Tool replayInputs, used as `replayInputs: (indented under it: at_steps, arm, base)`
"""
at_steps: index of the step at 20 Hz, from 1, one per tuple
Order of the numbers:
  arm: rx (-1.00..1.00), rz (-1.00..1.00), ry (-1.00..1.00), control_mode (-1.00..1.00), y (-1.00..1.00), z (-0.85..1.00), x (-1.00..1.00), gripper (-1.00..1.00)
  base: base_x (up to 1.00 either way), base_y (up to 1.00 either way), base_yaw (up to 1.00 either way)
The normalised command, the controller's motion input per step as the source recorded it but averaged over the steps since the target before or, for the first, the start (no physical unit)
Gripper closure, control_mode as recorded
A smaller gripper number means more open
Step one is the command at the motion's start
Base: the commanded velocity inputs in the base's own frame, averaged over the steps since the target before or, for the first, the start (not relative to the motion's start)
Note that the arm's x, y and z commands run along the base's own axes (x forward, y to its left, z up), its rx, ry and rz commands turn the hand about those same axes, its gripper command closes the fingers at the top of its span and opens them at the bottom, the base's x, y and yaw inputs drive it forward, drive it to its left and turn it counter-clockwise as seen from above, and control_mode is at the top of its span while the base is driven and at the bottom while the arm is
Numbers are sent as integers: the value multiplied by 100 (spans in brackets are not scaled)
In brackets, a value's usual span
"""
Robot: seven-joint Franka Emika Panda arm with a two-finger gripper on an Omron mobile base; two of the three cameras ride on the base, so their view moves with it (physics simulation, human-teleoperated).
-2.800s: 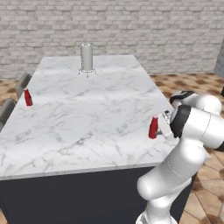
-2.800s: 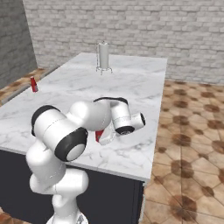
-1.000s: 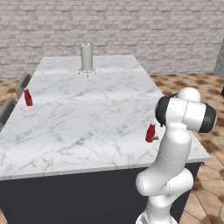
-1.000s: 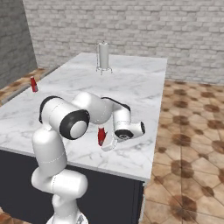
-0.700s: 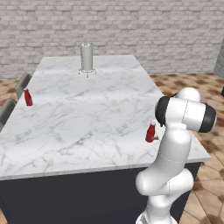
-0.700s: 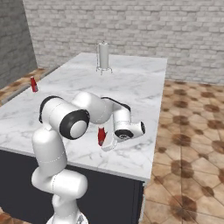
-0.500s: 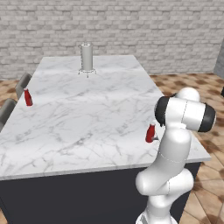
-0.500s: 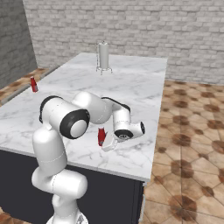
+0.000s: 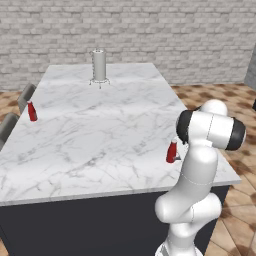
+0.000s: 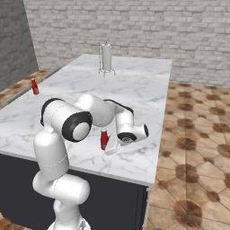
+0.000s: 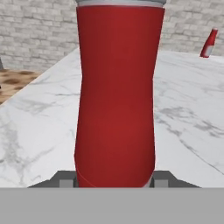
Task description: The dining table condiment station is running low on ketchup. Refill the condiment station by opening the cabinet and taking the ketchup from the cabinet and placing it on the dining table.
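Near the table's right edge, close to the front corner, stands the ketchup (image 9: pixel 172 151), upright on the marble. Seen in the right base view as a small red bottle (image 10: pixel 104 139) just beside the white wrist. Fills the hand view up close, red body (image 11: pixel 116 94) dead centre, base pinched between the two finger tips (image 11: pixel 65 182). Gripper (image 10: pixel 111 146) low over the tabletop, jaws part-way closed and pressed to the bottle's sides, so clamped on the ketchup. Bottom of the bottle looks to be at or just above the marble; cannot tell which.

Around it, white grey-veined table (image 9: pixel 100 135), broad and long, dark base below. Arm folded over the near right corner, elbow bulking large in the left base view.

Far across the top, near the left edge, a second red bottle (image 9: pixel 32 111), upright, well apart from the first; same one at the top right of the hand view (image 11: pixel 208 43) and at the left of the right base view (image 10: pixel 34 86). At the far end, a grey cylinder (image 9: pixel 99 66) on a small stand, upright, also seen in the right base view (image 10: pixel 106 57). Behind, a pale brick wall (image 9: pixel 150 30); off to the right, brown patterned floor tiles (image 10: pixel 193 134).
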Motion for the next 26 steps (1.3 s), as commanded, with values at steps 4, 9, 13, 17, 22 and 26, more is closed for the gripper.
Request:
replayInputs:
  at_steps: [4, 9, 13, 17, 22, 26]
  arm:
    - [0, 0, 0, -100, 0, -2, 0, 100]
    - [0, 0, 0, -100, 0, 2, 0, -100]
    - [0, 0, 0, -100, 0, 7, -2, -100]
    - [0, 0, 0, -100, 0, 9, 0, -100]
    - [0, 0, 0, -100, 0, 13, -1, -100]
    - [0, 0, 0, -100, 0, 16, -8, -100]
  base:
    - [0, 0, 0]
    - [0, 0, 0]
    - [0, 0, 0]
    - [0, 0, 0]
    - [0, 0, 0]
    - [0, 0, 0]
